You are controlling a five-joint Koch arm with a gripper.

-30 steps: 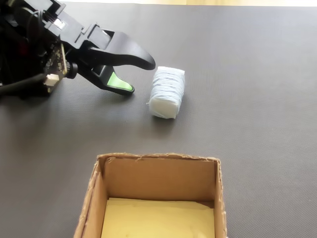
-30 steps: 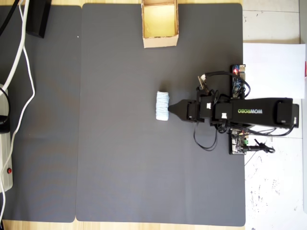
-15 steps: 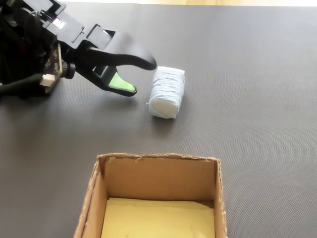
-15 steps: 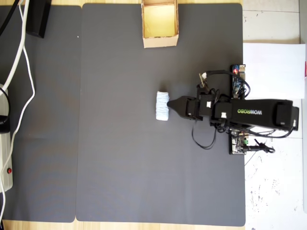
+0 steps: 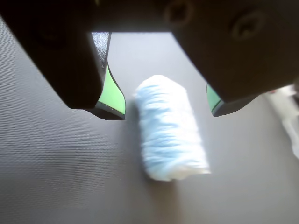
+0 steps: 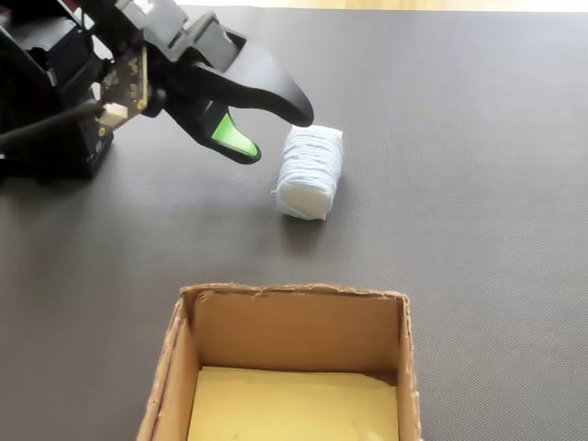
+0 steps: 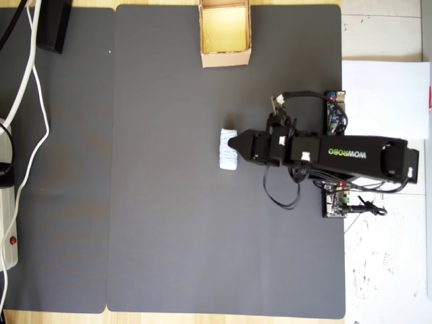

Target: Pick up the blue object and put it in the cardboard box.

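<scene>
Since a second ago we bring our gripper (image 6: 271, 133) up over the blue object (image 6: 310, 172), jaws spread wide and empty, poised to straddle it.

bare mat (image 7: 175, 202) all around roll (image 7: 229, 149), box (image 7: 225, 35) well apart
</scene>
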